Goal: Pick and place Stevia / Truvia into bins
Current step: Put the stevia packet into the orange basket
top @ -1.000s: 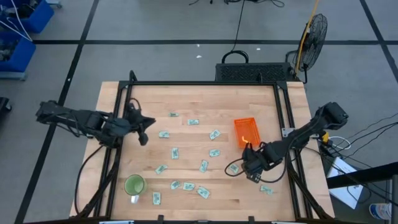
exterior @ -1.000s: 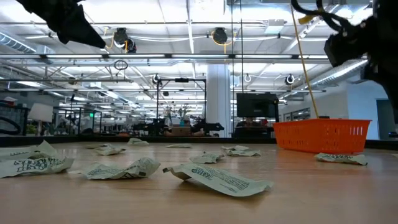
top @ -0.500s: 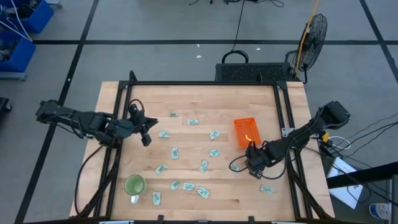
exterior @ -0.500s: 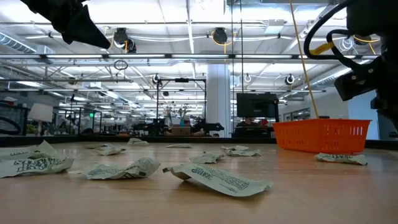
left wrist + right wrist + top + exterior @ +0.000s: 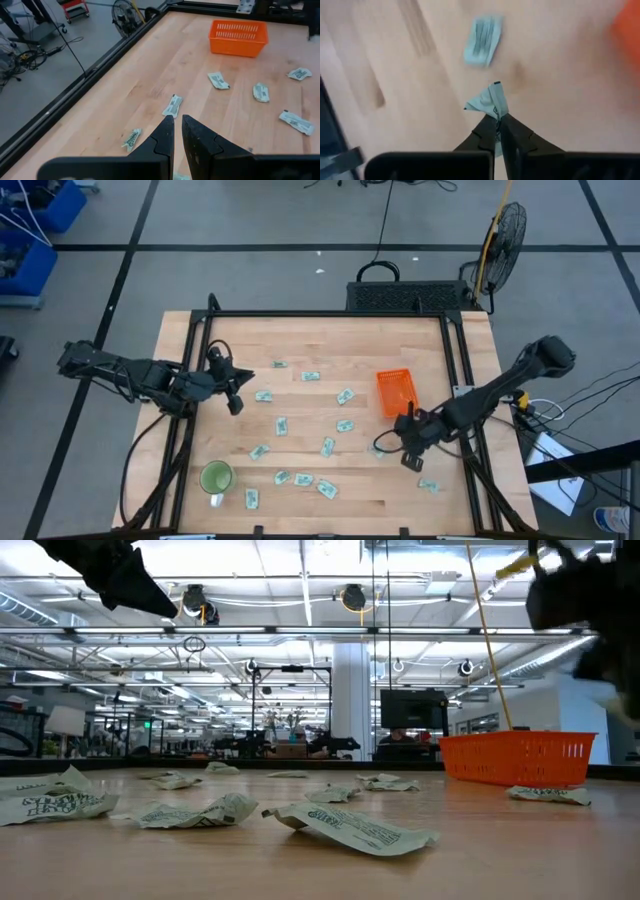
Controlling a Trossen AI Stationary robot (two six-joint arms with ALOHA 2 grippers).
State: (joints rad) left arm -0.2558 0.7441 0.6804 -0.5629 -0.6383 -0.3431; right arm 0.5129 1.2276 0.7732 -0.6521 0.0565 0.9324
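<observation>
Sachet (image 5: pixel 488 102) pinched in right hand (image 5: pixel 498 129) tips; tray (image 5: pixel 395 391) nr.

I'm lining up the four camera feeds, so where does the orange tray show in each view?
High view: orange tray right of the table's centre, just beyond the right tool.
Low view: tray at right, standing on the tabletop.
Left wrist view: tray near the top, beyond the slightly open left tool.
Right wrist view: only an orange blur at the right edge, probably the tray.
Shared landmark: the tray itself, with sachets nearby.
</observation>
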